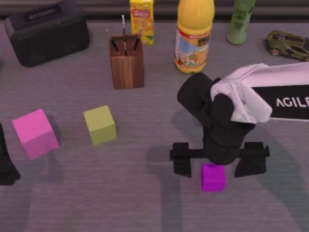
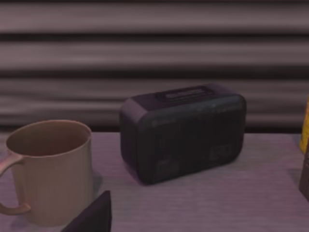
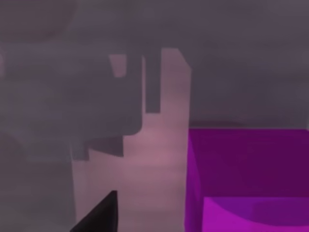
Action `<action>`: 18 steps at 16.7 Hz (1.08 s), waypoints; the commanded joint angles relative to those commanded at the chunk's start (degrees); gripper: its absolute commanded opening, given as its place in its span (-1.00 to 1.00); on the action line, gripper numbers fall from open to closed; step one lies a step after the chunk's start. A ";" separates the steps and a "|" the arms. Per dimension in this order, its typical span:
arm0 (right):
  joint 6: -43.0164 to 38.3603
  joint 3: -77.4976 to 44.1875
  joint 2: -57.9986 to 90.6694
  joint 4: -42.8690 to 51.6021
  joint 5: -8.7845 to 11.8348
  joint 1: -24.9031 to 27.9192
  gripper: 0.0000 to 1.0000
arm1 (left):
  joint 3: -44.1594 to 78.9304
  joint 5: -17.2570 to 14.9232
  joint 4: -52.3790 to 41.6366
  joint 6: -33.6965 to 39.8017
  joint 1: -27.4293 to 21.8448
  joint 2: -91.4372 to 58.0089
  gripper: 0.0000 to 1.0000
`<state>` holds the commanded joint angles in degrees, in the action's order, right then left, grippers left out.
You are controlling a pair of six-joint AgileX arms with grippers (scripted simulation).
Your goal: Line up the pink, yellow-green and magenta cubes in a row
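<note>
Top view: right gripper point(image 1: 213, 166) spread wide over small matte magenta cube point(image 1: 213, 178) right of centre, olive yellow-green cube point(image 1: 100, 125) and large light pink cube point(image 1: 35, 133) at left, left wrist view: black speaker point(image 2: 183, 131), beige mug point(image 2: 48, 170), right wrist view: magenta cube close, one dark fingertip point(image 3: 99, 215).

You have the pink cube point(image 1: 35, 132) at the table's point(image 1: 120, 203) left, the yellow-green cube point(image 1: 100, 124) just to its right, apart from it. The magenta cube point(image 1: 213, 177) sits well to the right and nearer the front, between the right tool's point(image 1: 219, 166) spread fingers. Behind stand a radio point(image 1: 46, 30), pen holder point(image 1: 126, 65), carton point(image 1: 142, 19), juice bottle point(image 1: 194, 35), another bottle point(image 1: 240, 20) and toy car point(image 1: 287, 44). The left tool point(image 1: 6, 164) is at the left edge.
</note>
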<state>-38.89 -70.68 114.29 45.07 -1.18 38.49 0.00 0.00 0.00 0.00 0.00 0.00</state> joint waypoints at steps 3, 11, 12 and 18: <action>0.02 -0.17 -0.11 0.21 0.00 -0.02 1.00 | 0.00 0.00 0.00 0.00 0.00 0.00 1.00; -0.07 -8.20 -5.84 14.20 0.04 0.62 1.00 | 0.00 0.00 0.00 0.00 0.00 0.00 1.00; -0.04 -8.52 -6.19 14.66 0.03 0.62 1.00 | 0.00 0.00 0.00 0.00 0.00 0.00 1.00; 0.71 -7.04 -7.58 13.35 0.07 0.30 1.00 | 1.74 0.05 -1.08 -0.71 -0.32 -1.75 1.00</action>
<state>-38.18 -77.72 106.71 58.42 -1.11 38.78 1.74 0.05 -1.08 -0.71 -0.32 -1.75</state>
